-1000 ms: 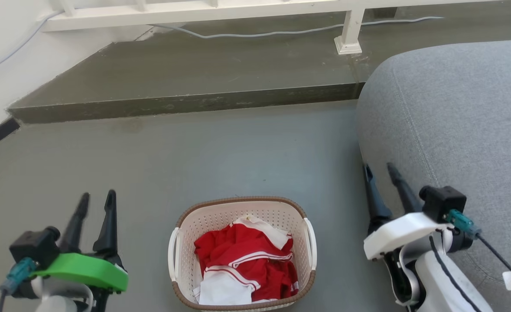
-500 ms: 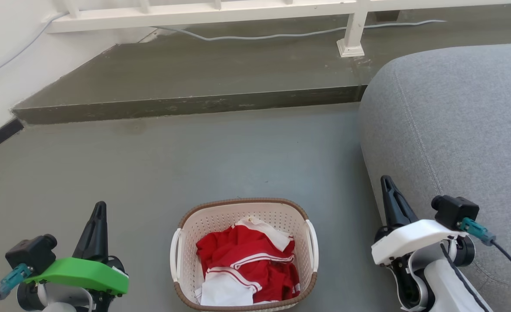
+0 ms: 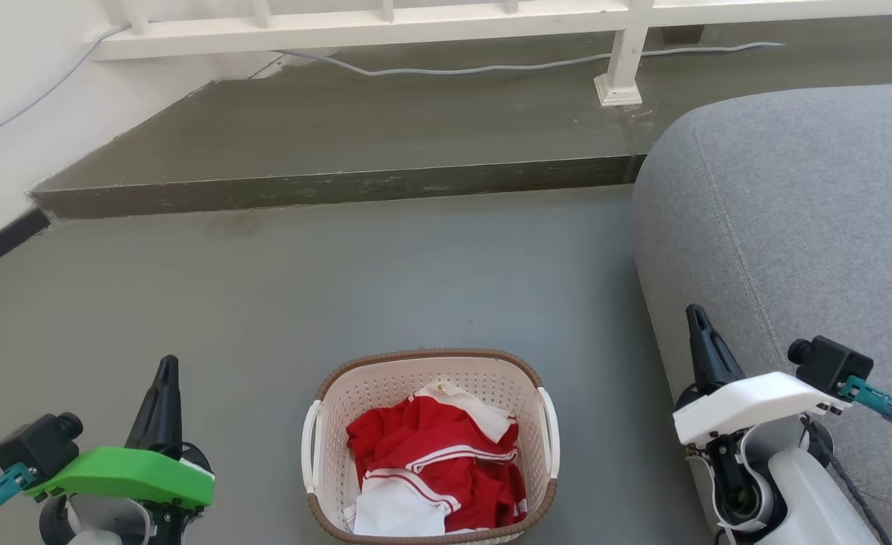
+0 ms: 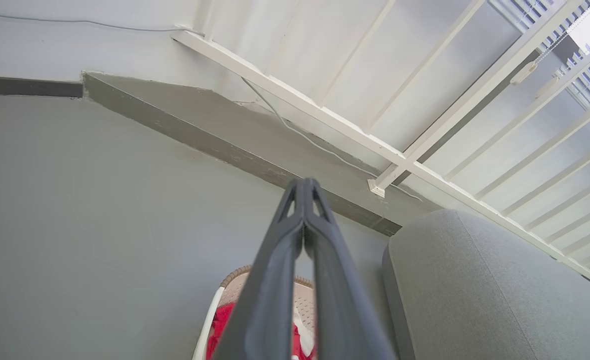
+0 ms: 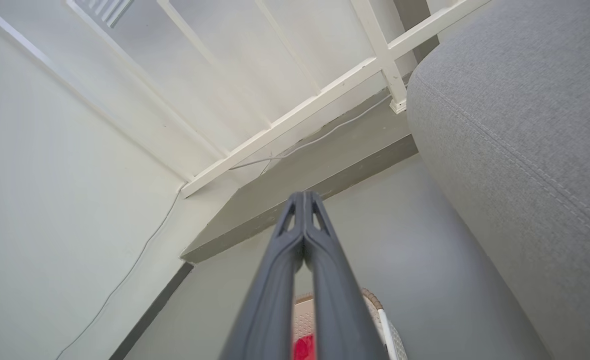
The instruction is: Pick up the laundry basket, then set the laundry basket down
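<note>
The laundry basket stands on the grey floor at the bottom centre of the head view, cream-white and perforated with a brown rim and white side handles, holding red and white clothes. My left gripper is shut and empty, raised to the basket's left, well apart from it. My right gripper is shut and empty to the basket's right, beside the grey sofa. In the left wrist view the shut left gripper points over the basket. In the right wrist view the shut right gripper points nearly level, with the basket at the bottom of the picture.
A grey sofa fills the right side, close to my right arm. A raised dark step crosses the floor ahead, with a white railing and a grey cable on it. A white wall is at the left.
Both grippers went from open to shut with nothing in them, and both arms dropped lower and outward. The head camera shifted slightly, so the basket sits a little further right in the picture.
</note>
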`<state>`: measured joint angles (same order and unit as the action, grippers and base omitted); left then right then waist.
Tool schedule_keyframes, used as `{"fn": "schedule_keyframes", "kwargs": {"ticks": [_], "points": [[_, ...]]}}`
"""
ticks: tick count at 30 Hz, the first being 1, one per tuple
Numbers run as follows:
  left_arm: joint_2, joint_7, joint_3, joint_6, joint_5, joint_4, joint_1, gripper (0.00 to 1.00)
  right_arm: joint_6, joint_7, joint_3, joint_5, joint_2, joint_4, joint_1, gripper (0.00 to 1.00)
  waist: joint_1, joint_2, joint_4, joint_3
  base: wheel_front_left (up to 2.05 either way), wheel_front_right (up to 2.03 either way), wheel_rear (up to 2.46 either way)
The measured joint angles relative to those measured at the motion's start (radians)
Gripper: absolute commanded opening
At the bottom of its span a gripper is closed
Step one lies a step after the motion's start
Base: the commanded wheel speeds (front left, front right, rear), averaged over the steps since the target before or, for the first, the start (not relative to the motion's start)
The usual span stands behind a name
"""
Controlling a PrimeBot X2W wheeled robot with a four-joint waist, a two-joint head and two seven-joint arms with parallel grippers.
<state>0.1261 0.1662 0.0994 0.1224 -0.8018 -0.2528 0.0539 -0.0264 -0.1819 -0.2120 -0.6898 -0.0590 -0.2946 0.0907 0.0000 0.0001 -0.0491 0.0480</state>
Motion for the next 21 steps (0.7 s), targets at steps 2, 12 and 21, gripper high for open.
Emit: {"fn": "schedule_keyframes", "kwargs": {"ticks": [2, 12, 21], "points": [[-0.006, -0.008, -0.003, 0.000, -0.021, 0.000, 0.000, 0.00, 0.002, 0.008, 0.009, -0.023, 0.000, 0.002, 0.000, 0.00, 0.0000, 0.0000, 0.001, -0.001, 0.00, 0.00, 0.00], [-0.016, -0.044, -0.027, 0.000, -0.127, -0.003, 0.000, 0.00, 0.021, 0.044, 0.049, -0.150, -0.001, 0.004, 0.000, 0.00, 0.0000, 0.0000, 0.008, -0.007, 0.00, 0.00, 0.00], [-0.021, -0.079, -0.044, 0.000, -0.227, -0.007, 0.000, 0.00, 0.038, 0.075, 0.084, -0.263, -0.002, 0.005, 0.000, 0.00, 0.0000, -0.0001, 0.014, -0.013, 0.00, 0.00, 0.00]]}}
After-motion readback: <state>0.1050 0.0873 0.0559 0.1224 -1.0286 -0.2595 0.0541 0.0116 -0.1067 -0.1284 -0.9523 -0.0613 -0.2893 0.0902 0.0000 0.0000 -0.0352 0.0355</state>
